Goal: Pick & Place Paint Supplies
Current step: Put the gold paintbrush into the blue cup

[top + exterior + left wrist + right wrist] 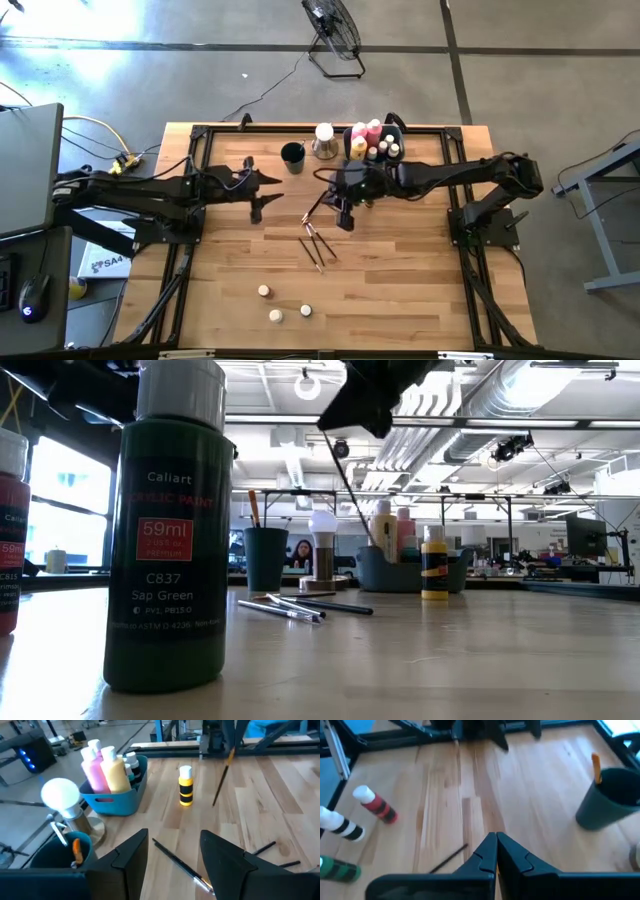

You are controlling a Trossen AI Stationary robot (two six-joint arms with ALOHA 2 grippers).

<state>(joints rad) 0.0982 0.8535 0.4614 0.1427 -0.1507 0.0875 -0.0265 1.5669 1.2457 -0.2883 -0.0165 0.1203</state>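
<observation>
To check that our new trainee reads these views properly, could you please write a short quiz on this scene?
1. True or false: the right gripper has its jaws shut on a brush held clear of the table.
2. How many small capped pots stand on the table in the high view?
3. Relative to the bin, the striped yellow bottle stands: A inside it; B beside it, on the table; C on top of it.

Key: 1 true; 2 three; 3 B.
</observation>
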